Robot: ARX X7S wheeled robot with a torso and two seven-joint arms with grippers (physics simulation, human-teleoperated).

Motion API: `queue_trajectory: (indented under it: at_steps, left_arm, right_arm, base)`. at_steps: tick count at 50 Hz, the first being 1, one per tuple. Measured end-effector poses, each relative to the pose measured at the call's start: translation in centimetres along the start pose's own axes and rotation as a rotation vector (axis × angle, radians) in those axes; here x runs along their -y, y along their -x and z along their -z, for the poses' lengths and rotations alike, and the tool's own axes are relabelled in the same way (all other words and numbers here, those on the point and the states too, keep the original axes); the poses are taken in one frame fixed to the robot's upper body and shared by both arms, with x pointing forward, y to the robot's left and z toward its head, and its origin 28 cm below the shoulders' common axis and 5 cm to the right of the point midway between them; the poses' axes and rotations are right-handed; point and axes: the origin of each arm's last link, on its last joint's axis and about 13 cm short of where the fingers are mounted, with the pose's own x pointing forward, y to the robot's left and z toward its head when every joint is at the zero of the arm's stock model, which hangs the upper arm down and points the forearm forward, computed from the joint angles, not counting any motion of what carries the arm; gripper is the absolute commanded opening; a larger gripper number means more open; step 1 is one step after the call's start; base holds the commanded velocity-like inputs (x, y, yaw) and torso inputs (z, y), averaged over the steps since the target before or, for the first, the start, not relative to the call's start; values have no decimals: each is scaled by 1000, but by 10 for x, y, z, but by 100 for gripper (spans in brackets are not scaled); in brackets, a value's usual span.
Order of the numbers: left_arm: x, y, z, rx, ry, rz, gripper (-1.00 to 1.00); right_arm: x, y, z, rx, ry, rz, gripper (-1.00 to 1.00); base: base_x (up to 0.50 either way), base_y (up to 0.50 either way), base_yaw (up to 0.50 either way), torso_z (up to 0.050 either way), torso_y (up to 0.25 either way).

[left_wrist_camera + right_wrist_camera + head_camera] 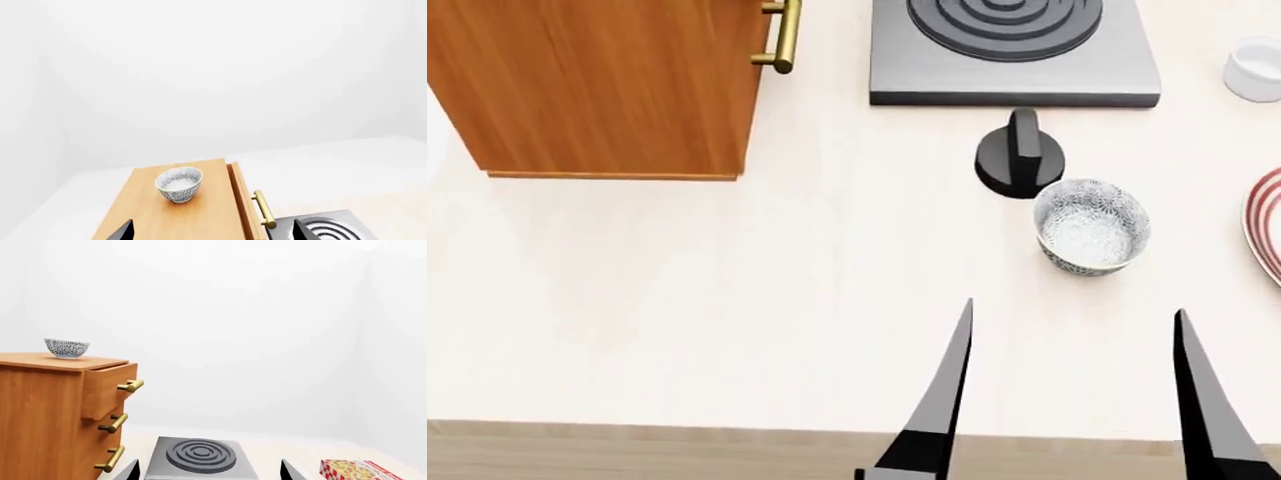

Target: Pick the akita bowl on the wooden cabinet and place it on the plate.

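The akita bowl point(179, 184), white with a fine dark pattern, stands upright on the top of the wooden cabinet point(167, 220). In the right wrist view the akita bowl point(67, 348) sits high on the wooden cabinet point(40, 415). My left gripper point(212, 231) is open and empty, above the cabinet top and short of the bowl. My right gripper point(1073, 306) is open and empty high over the table, and the right gripper point(210, 470) faces the stove. Only the red-ringed edge of the plate point(1265, 225) shows at the right. The left gripper is out of the head view.
A second patterned bowl point(1090, 225) stands on the table just ahead of my right gripper, beside a black knob point(1020, 152). Behind them lies a grey stove point(1014, 45). A plain white cup point(1254, 68) is at the far right. A red-checked box point(357, 470) lies right of the stove.
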Motion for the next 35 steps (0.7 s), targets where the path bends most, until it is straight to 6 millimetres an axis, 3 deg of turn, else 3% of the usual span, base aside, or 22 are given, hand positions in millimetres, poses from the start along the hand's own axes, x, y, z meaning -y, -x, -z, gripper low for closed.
queue_trajectory:
  at_steps: [35]
  left_arm:
    - [-4,2,-12,35,30,-16,100]
  right_arm:
    - [-1,2,-1,24,6,-20,100]
  base:
    - [446,0,0,0,0]
